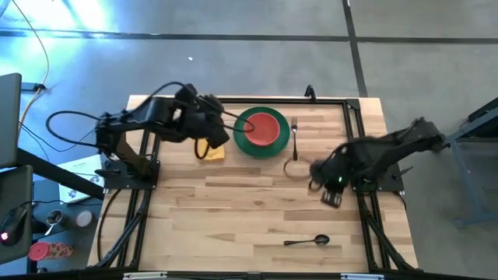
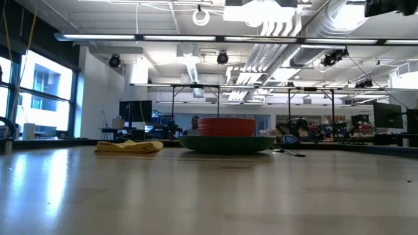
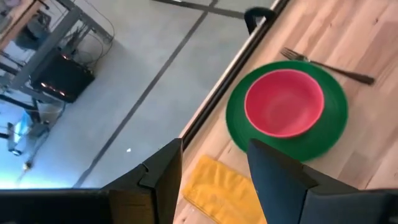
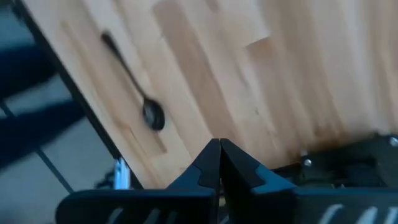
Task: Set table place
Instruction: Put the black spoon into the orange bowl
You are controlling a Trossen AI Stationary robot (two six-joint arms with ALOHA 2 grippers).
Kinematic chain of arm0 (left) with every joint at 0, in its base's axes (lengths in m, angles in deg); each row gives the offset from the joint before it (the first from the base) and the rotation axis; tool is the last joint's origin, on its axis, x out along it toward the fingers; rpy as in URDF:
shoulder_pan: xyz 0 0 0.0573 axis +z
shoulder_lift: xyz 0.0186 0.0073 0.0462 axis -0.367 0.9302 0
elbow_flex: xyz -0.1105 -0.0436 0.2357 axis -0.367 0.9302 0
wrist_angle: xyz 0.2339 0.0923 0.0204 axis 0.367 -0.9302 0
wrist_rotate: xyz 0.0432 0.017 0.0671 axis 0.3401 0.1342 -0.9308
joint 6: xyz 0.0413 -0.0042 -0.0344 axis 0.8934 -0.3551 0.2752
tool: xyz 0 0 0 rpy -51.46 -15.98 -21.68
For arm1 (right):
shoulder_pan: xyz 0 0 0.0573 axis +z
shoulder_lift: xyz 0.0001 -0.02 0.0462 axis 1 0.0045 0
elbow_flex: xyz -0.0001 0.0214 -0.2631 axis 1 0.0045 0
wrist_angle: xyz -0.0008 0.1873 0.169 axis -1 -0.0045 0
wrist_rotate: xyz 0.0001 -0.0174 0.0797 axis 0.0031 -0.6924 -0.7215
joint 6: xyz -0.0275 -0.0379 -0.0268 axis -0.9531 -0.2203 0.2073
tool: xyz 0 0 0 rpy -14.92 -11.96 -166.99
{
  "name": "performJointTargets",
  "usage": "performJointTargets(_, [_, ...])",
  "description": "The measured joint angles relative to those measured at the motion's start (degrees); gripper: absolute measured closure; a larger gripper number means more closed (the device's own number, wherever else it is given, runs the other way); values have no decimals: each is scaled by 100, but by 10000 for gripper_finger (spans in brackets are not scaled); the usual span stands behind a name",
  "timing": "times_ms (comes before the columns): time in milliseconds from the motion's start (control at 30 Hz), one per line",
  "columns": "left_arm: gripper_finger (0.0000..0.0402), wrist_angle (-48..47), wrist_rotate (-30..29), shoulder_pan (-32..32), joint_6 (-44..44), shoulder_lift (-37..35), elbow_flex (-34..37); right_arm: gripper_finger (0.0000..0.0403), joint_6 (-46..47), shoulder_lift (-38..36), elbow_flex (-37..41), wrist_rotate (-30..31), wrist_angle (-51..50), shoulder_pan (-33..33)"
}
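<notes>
The green plate (image 1: 263, 144) lies near the table's far edge, with the red bowl (image 1: 264, 127) resting inside it. The dark fork (image 1: 296, 131) lies flat just right of the plate. The yellow folded napkin (image 1: 212, 151) lies flat just left of the plate. The spoon (image 1: 308, 241) lies alone near the table's near edge. My left gripper (image 1: 221, 134) hovers open above the napkin (image 3: 219, 186), beside the plate (image 3: 333, 134). My right gripper (image 1: 333, 197) hangs shut over bare wood at the right, far side of the spoon (image 4: 133, 82).
The pale plank table (image 1: 233, 218) has a black frame along its edges (image 1: 327, 99). A cable loop (image 1: 294, 168) of the right arm hangs over the wood below the fork. Bare planks stretch between the plate and the spoon.
</notes>
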Motion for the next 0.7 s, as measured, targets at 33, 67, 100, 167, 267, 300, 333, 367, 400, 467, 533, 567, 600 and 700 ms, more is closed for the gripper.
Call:
performJointTargets(33, [232,0,26,5,-33,-58,-2,402,-94,132,0,-27,54,187])
performJointTargets(67, [232,0,48,7,-45,-122,-3,399,-171,270,0,-34,112,355])
performJointTargets(100, [231,-1,59,8,-30,-175,-2,394,-217,406,0,-45,188,508])
performJointTargets(167, [231,0,99,1,27,-288,-2,379,-237,696,-2,-59,419,819])
performJointTargets(267, [231,0,355,-9,108,-475,-2,345,-310,1162,-2,-56,863,1173])
performJointTargets(300, [231,0,423,-7,157,-546,-2,333,-278,1320,-2,-31,1052,1251])
performJointTargets(333, [231,0,471,-7,194,-616,-2,321,-181,1481,-2,14,1272,1312])
performJointTargets(367, [231,0,513,-7,235,-693,-2,310,-101,1648,-2,54,1514,1356])
performJointTargets(400, [231,1,564,-7,291,-765,-2,300,-77,1808,-2,89,1758,1399])
performJointTargets(467, [231,0,659,-4,367,-904,-4,285,-130,2148,-4,189,2209,1495])
performJointTargets(533, [231,0,695,-7,482,-1021,-4,275,-117,2496,-4,318,2561,1601])
performJointTargets(567, [231,0,697,-7,521,-1082,-4,272,-66,2672,-4,324,2655,1654])
performJointTargets(600, [231,0,709,-8,543,-1133,-4,270,14,2833,-4,324,2677,1709])
performJointTargets(700, [231,0,888,-7,557,-1282,-4,269,358,3280,-4,226,2655,1873])
